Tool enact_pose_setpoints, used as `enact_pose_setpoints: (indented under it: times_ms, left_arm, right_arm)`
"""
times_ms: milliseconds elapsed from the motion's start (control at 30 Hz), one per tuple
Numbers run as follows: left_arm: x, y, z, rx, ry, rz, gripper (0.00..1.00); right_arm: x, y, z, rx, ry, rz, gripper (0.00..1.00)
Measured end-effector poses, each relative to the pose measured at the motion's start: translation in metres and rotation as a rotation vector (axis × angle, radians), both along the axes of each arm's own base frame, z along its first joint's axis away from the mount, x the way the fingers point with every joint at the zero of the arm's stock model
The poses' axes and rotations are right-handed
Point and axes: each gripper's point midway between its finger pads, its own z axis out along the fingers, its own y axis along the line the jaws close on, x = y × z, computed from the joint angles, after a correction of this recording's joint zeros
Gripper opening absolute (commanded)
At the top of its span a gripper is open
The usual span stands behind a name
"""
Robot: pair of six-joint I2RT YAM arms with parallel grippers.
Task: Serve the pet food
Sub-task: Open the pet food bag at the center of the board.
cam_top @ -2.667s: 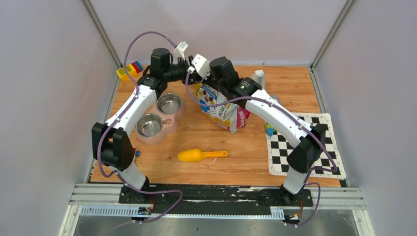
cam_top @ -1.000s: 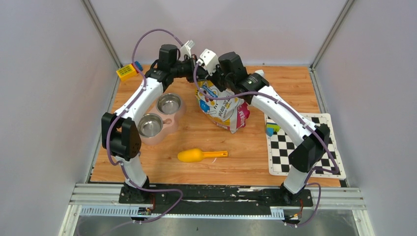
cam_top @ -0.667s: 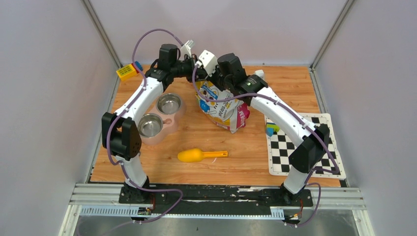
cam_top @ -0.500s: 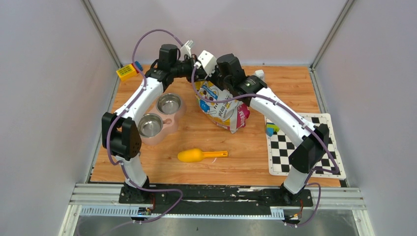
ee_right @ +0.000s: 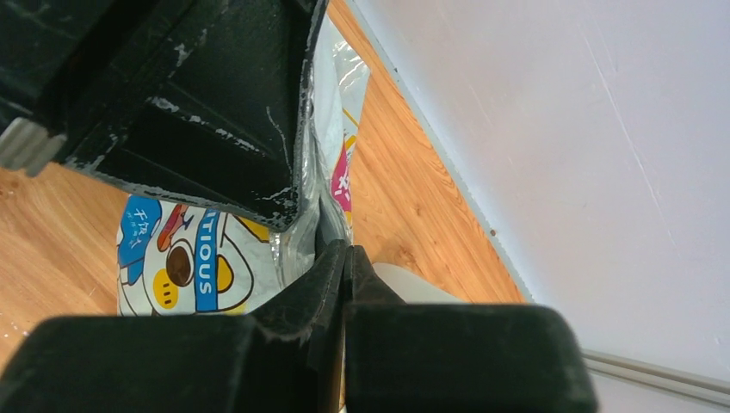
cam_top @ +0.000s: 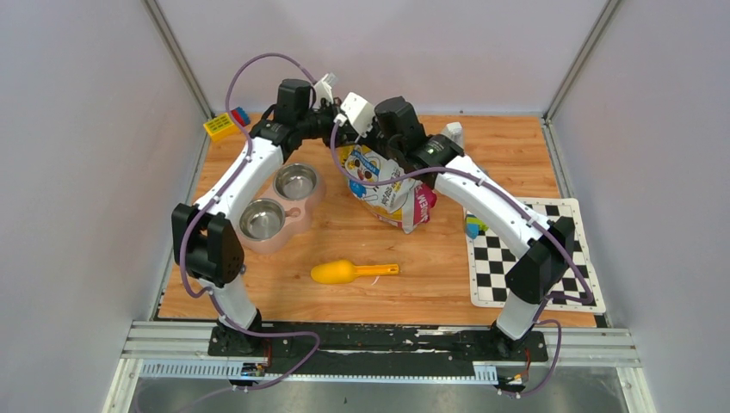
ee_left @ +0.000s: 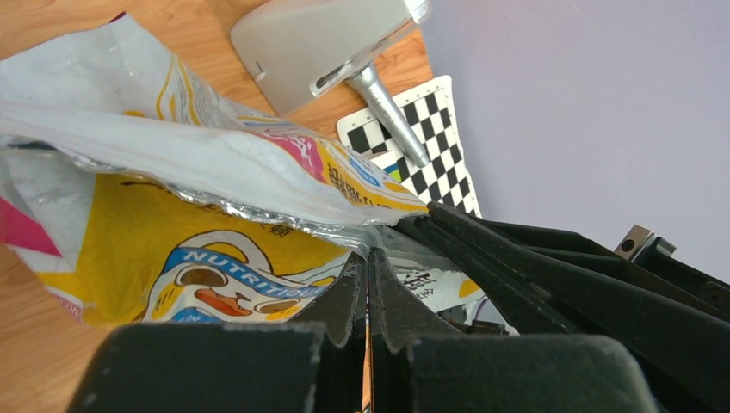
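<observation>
The pet food bag (cam_top: 389,186), crinkly yellow and white with a cartoon cat and the word "NUTRITIOUS", stands near the far edge of the worktop, about midway along it, leaning towards the left, and its silver lining shows at the top. Its contents cannot be seen. Both arms reach over to its top edge and meet there. The left gripper (ee_left: 368,263) has its fingers pressed together on the bag's foil rim. The right gripper (ee_right: 345,255), just beside it, is likewise clamped on that rim from the other side. A pink double bowl (cam_top: 303,211) with two bare steel cups lies to the left of the bag, near the worktop's left edge. A yellow scoop (cam_top: 349,272) lies on the wood between the bag and the near edge, handle pointing right. A checkered mat (cam_top: 527,255) covers the near right part of the worktop, with a small blue-green block (cam_top: 473,227) at its left border. Coloured blocks (cam_top: 224,123) sit in the far left corner. A pale grey tool with a metal stem (ee_left: 320,41) lies behind the bag.
</observation>
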Motion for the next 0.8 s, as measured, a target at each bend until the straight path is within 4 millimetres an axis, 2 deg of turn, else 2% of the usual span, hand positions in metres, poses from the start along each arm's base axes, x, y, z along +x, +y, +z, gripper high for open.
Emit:
enact_pose_setpoints:
  times_ms: [200,467,800]
  left_arm:
    - [-0.007,0.008,-0.002,0.044,0.031,0.041,0.0]
    - [-0.023,0.021,0.004,0.078,0.061,0.069,0.0]
    - [-0.032,0.029,0.008,0.117,0.066,0.069,0.0]
  right_arm:
    - [0.003,-0.001,0.006,-0.026,-0.038,-0.003,0.0]
    - [0.021,-0.02,0.021,-0.079,-0.134,-0.092,0.0]
    - [0.029,-0.029,0.025,-0.12,-0.168,-0.138,0.0]
